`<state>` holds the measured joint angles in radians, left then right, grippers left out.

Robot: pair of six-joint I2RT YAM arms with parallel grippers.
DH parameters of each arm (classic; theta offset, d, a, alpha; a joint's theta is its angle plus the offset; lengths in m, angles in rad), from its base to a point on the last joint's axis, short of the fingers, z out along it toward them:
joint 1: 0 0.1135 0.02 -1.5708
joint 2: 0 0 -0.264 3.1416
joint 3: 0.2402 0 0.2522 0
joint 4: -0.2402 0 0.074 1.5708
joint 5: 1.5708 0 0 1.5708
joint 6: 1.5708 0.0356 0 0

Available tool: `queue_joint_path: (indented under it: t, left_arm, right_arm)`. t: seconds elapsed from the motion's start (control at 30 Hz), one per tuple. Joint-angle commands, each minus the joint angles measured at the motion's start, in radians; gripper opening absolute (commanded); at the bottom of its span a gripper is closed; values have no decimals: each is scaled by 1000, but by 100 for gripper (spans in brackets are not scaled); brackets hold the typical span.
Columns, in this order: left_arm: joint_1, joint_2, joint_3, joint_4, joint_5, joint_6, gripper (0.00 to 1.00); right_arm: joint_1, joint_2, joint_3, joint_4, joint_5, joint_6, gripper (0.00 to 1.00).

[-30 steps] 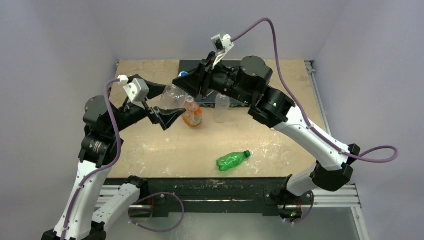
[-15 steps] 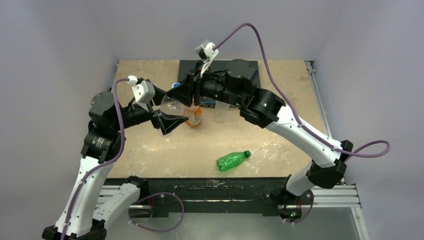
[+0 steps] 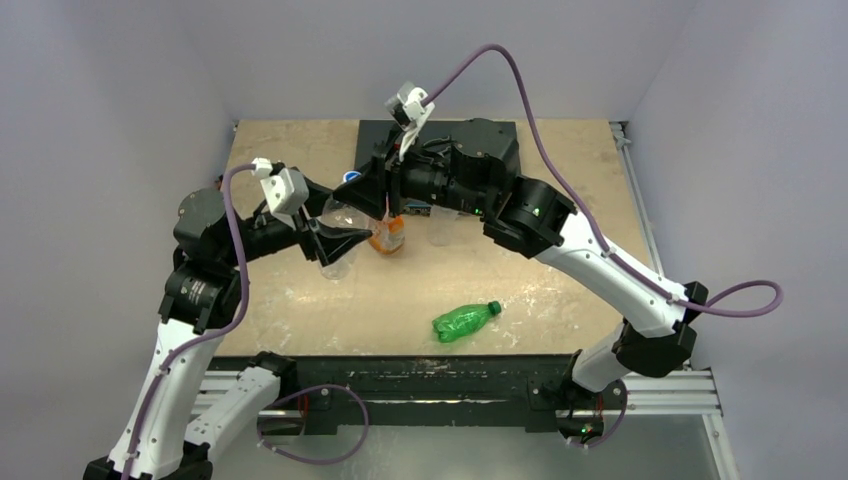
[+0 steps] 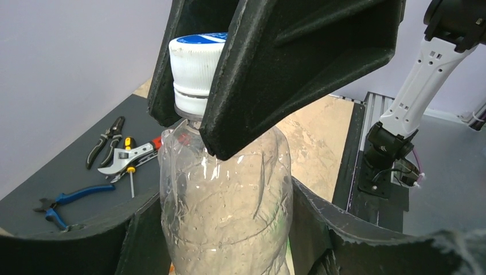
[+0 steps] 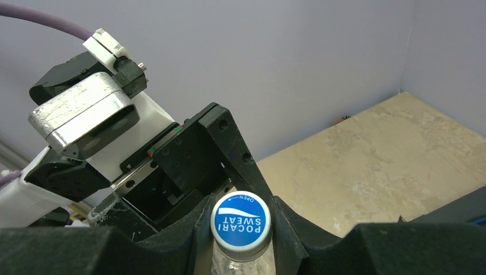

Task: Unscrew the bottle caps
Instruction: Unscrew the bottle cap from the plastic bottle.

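The clear bottle (image 4: 226,189) stands up. The left gripper (image 4: 226,243) squeezes its belly; the right gripper (image 5: 240,232) pinches the white cap (image 4: 198,69) from the side.

Upright clear bottle (image 4: 226,212), white cap (image 4: 198,71) seemingly on.

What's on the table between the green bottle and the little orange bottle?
Nothing: only bare, scuffed table lies between the green bottle and the orange bottle. The top view shows it.

White arms (image 3: 610,270), black joints (image 3: 522,205) — purple cables (image 3: 488,47).
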<state>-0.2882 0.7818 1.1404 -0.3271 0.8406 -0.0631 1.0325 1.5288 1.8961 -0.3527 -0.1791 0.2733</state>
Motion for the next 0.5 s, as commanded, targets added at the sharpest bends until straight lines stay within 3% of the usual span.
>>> queue_joint_path:
  t: [0.0,0.13,0.23,0.33,0.47]
  left_arm:
    - [1,-25,-21,-35,9,-1,62]
    - [1,-20,-25,-36,18,-15,75]
    - [1,-17,-15,-62,13,10,76]
    - [1,-23,-12,-61,5,22,71]
    - [1,-15,-26,-33,23,0,50]
  right_arm:
    - [-22,-41,45,31,69,-66,18]
    - [-22,-43,40,40,65,-65,18]
    - [-22,-42,41,30,65,-72,17]
    - [-22,-43,44,22,64,-77,18]
    - [-22,-37,45,32,60,-73,18]
